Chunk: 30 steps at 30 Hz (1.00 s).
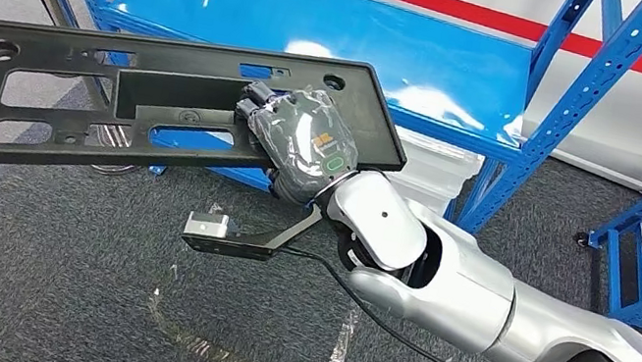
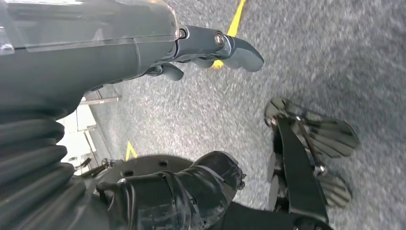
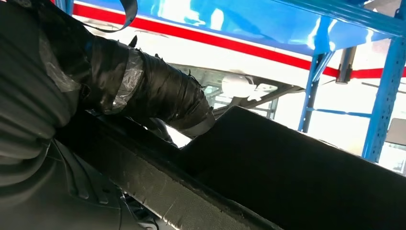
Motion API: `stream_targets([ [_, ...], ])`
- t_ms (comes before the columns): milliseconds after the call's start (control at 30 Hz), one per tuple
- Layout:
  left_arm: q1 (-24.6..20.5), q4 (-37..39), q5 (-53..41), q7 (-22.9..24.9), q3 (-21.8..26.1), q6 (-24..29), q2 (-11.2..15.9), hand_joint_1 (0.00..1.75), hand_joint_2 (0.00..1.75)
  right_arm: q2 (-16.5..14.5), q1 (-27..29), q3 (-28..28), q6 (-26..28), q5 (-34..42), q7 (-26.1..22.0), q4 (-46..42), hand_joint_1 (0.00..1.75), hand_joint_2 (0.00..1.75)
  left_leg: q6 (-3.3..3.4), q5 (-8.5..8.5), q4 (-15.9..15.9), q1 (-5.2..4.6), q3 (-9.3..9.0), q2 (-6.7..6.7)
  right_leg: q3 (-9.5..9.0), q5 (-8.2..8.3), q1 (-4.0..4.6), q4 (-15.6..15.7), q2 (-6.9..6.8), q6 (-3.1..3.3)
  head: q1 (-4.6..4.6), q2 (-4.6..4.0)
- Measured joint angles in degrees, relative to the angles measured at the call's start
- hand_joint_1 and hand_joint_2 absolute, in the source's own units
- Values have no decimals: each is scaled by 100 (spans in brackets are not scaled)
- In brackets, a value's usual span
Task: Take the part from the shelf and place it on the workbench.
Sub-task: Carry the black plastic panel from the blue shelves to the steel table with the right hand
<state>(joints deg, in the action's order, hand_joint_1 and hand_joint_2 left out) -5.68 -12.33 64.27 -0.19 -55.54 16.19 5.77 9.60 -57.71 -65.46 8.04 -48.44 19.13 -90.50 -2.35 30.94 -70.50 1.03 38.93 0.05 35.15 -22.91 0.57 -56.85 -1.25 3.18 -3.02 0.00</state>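
In the head view's centre, the right hand [image 1: 299,142] clamps the right end of a long black plastic panel [image 1: 62,101], held in the air across the left of the frame. Behind it, at upper centre, stands a blue shelf [image 1: 343,35] over grey carpet [image 1: 58,294]. The left hand [image 2: 143,52] hangs above the floor with fingers apart, holding nothing.

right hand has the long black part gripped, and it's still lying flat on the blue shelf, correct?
Not quite. The right hand does grip the long black part, but the part is not lying on the blue shelf: in the head view it is held clear of the shelf, out over the grey floor.
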Motion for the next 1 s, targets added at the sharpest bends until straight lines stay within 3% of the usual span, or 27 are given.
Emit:
stream_targets([
  [67,-6,0,-1,7,-4,1,6,0,175,1,-4,0,-8,-20,1,3,175,175,13,-319,740,-19,-354,151,29,-42,4,-95,-54,-60,4,0],
  [100,-14,0,-1,15,-7,2,9,0,175,1,-7,0,-9,-30,1,5,175,175,56,-429,1041,-33,-497,204,50,-59,15,-142,-89,-93,4,0],
  [133,-23,0,-1,26,-11,3,11,0,175,1,-8,0,-9,-37,0,9,175,175,107,-447,1153,-49,-536,222,68,-65,28,-171,-124,-119,5,0],
  [233,-20,0,1,57,-30,13,16,0,175,0,-7,0,-9,-41,-5,20,175,175,261,-516,1185,-48,-502,84,92,-53,36,-183,-233,-191,5,0],
  [267,-12,0,7,68,-32,15,18,0,175,0,-7,0,-8,-41,-6,23,175,175,305,-553,1208,-31,-494,45,115,-109,27,-231,-194,-226,0,0],
  [333,-5,0,25,92,-34,17,19,0,175,1,-7,0,-7,-41,-5,34,175,175,373,-624,1245,11,-463,-22,271,-426,-2,-631,-20,-293,-15,0],
  [400,-4,0,39,105,-34,19,24,0,175,2,6,0,-7,-41,-5,49,175,175,391,-677,1248,26,-394,-106,570,-873,-49,-1413,100,-342,-25,0],
  [467,-2,0,44,111,-34,18,26,0,175,2,30,0,-8,-41,-5,66,175,175,372,-722,1244,40,-327,-209,718,-1046,-98,-1883,111,-370,-25,0],
  [500,-1,0,48,115,-34,18,26,0,175,2,37,0,-8,-41,-5,75,175,175,355,-741,1240,50,-304,-264,642,-977,-117,-1806,116,-378,-25,0],
  [567,0,0,54,121,-34,16,26,0,175,2,39,0,-9,-41,-5,88,175,175,307,-768,1223,80,-270,-382,205,-643,-162,-1063,230,-387,-27,0],
  [633,-11,0,51,122,-34,14,26,0,175,1,33,0,-9,-33,-5,95,175,175,231,-798,1197,89,-210,-490,-176,-450,-188,-364,476,-396,-24,0],
  [700,-10,0,43,117,-37,11,26,0,175,-2,30,0,-9,-15,-13,107,175,175,129,-854,1209,106,-146,-598,-246,-446,-161,-209,557,-385,-23,0],
  [767,25,1,38,100,-48,8,26,0,175,-13,25,0,-10,-7,-16,124,175,175,39,-898,1240,137,-110,-664,-232,-402,-152,-192,424,-320,-27,0],
  [833,46,2,47,69,-58,4,22,0,175,-32,2,0,-13,-14,-8,143,175,175,1,-741,1027,122,11,-449,-241,-350,-162,-138,282,-230,15,0],
  [900,30,2,54,42,-61,3,20,0,175,-42,-17,0,-15,-22,-2,161,175,175,-7,-362,336,99,314,-151,-231,-326,-122,-118,133,-171,56,0],
  [967,18,2,61,29,-61,5,20,0,175,-42,-12,0,-13,-36,2,184,175,175,-10,-113,-324,92,571,-61,-212,-325,-69,-126,-29,-147,57,0],
  [1000,22,2,67,30,-62,8,20,0,175,-42,-7,-1,-11,-48,4,198,175,175,-4,-132,-386,87,565,-48,-207,-330,-51,-135,-104,-139,58,0],
])
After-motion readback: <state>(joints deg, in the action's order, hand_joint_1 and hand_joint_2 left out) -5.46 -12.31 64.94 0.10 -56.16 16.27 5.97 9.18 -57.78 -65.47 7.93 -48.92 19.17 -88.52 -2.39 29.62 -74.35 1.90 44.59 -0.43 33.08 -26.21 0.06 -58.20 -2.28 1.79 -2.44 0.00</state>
